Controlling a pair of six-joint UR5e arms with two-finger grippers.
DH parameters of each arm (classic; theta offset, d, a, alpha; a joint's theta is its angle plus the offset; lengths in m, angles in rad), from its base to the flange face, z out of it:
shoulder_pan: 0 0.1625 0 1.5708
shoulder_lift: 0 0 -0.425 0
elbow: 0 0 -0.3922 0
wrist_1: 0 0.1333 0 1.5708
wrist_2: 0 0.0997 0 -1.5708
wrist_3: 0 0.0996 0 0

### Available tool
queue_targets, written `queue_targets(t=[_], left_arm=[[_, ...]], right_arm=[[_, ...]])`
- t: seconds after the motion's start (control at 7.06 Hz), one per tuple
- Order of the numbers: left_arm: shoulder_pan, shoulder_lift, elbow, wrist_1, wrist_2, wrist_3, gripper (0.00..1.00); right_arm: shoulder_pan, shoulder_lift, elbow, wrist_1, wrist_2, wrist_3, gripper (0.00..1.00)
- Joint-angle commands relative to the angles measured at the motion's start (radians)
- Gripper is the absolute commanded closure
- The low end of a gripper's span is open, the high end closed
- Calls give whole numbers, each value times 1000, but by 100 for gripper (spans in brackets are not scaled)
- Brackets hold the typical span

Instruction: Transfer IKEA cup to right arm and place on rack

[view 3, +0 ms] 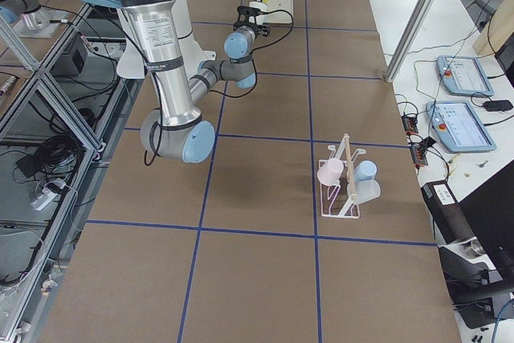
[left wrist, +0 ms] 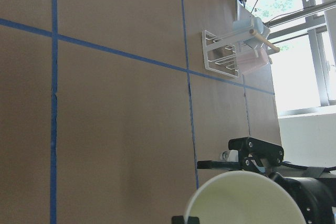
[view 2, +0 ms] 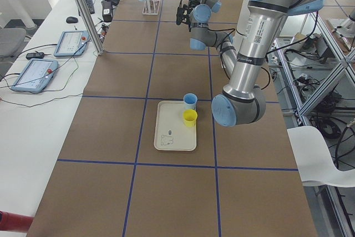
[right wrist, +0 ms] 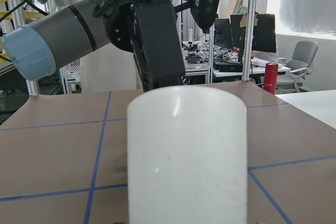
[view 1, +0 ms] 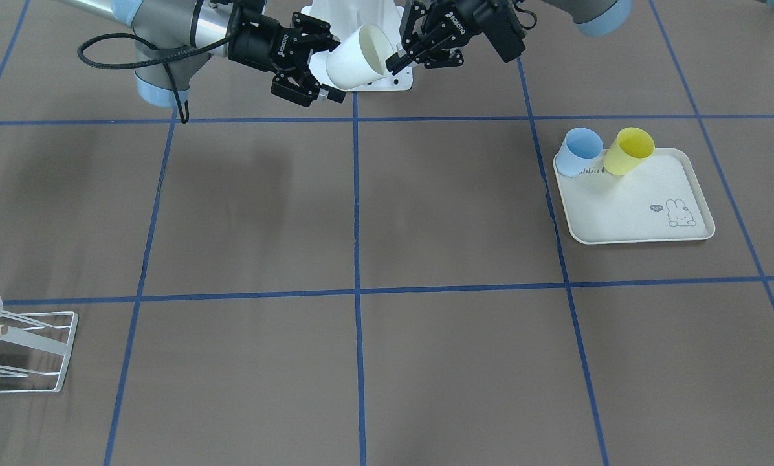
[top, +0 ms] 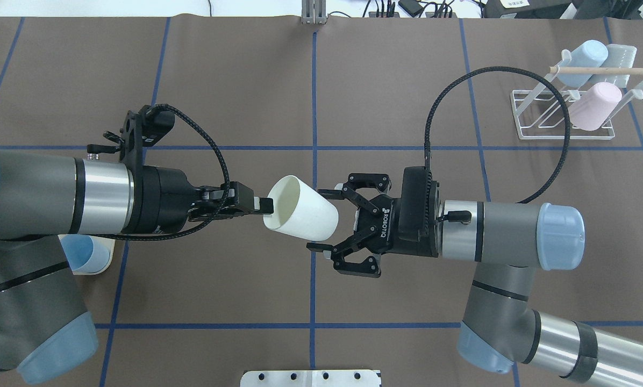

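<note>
1. Cup [top: 300,215], white, is lying sideways in mid-air in the overhead view, mouth facing 9 o'clock. The left gripper [top: 262,205] is pinching its rim there, one finger inside. At 3 o'clock the right gripper [top: 321,219] is standing spread around the closed end; whether it is touching is unclear. The rack [top: 542,137] is sitting at 2 o'clock, well apart, carrying three hung cups [top: 595,105].
2. The front-facing view is showing what the left arm [top: 101,196] is mostly covering overhead: a cream tray [view 1: 620,213] at 4 o'clock of the cup, with a blue cup [view 1: 581,150] and a yellow cup [view 1: 630,150] at its robot-side edge. The rack is being cut off at 8 o'clock.
3. The exterior left view is giving the tray plainly; the handover, far off at 12 o'clock, is too small to judge.
4. The exterior right view is showing the rack whole; the cup is only a speck at 12 o'clock.
5. The left wrist view is catching just the cup's rim, cut by the bottom edge, with the right gripper's spread fingers beyond.
6. The right wrist view is showing the cup's wall at lower centre, hiding the pinch.
</note>
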Motion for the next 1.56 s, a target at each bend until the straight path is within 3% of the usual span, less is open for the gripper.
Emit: queue_targets(t=[0.0, 0.28, 0.43, 0.71, 0.99, 1.28, 1.42], left_arm=[[1, 0, 0, 1, -3, 1, 100], [1, 0, 2, 1, -6, 1, 83], [1, 0, 0, -1, -5, 8, 1], [0, 0, -3, 1, -6, 8, 1], [-17, 7, -3, 4, -20, 16, 0], [-127, 13, -35, 178, -125, 141, 0], [-161, 47, -69, 284, -127, 225, 0]], right_arm=[[14, -7, 0, -4, 3, -2, 57], [17, -7, 0, -4, 3, -3, 60], [17, -7, 0, -5, 3, -3, 62], [17, -9, 0, -5, 3, -3, 62], [34, -13, -2, -10, 9, -22, 70], [112, -14, 12, -199, 37, -23, 86], [172, -13, 15, -297, 95, -25, 90]])
